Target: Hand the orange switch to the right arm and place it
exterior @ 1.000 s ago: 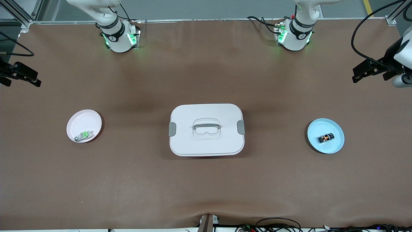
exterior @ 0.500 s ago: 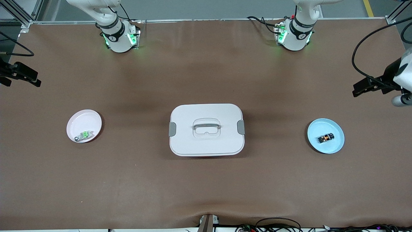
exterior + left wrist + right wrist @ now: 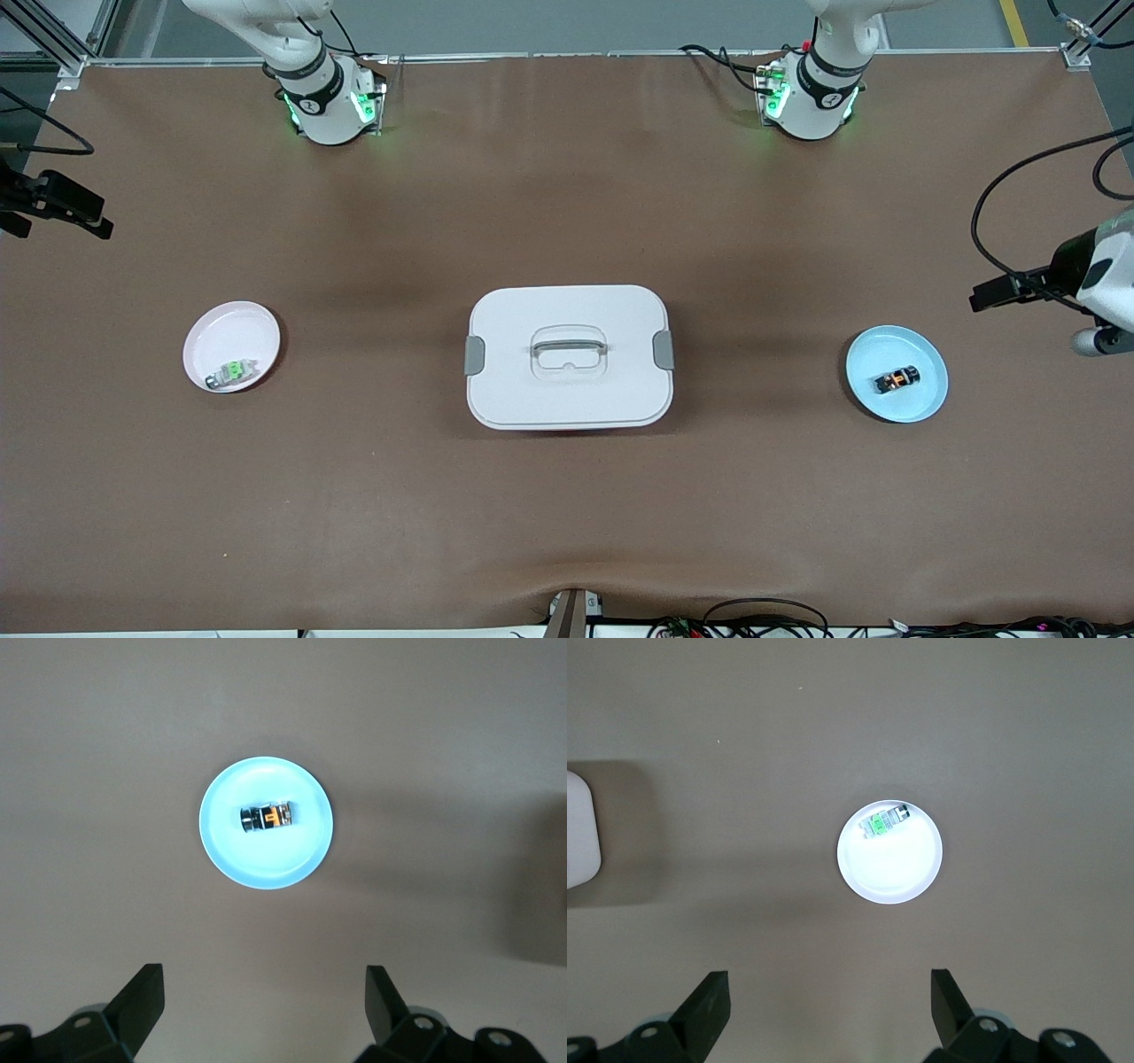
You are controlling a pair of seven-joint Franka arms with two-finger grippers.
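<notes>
The orange switch (image 3: 897, 379), a tiny black block with an orange middle, lies in a light blue plate (image 3: 923, 403) toward the left arm's end of the table. In the left wrist view the switch (image 3: 266, 817) rests in the plate (image 3: 266, 866) well clear of the fingers. My left gripper (image 3: 997, 292) hangs open and empty high over bare mat beside that plate, and its open fingers frame the left gripper (image 3: 263, 992) midpoint. My right gripper (image 3: 62, 213) waits open over the table's right-arm end, with nothing between the fingers around the right gripper (image 3: 830, 992) midpoint.
A white lidded box (image 3: 567, 356) with grey latches sits mid-table. A pale plate (image 3: 232, 330) toward the right arm's end holds a grey-white switch with a green middle (image 3: 232, 370); the right wrist view shows that plate (image 3: 890, 873) and green switch (image 3: 883, 822).
The left gripper has travelled along the table's end to a spot closer to the blue plate. The right arm has not moved and both grippers stay open.
</notes>
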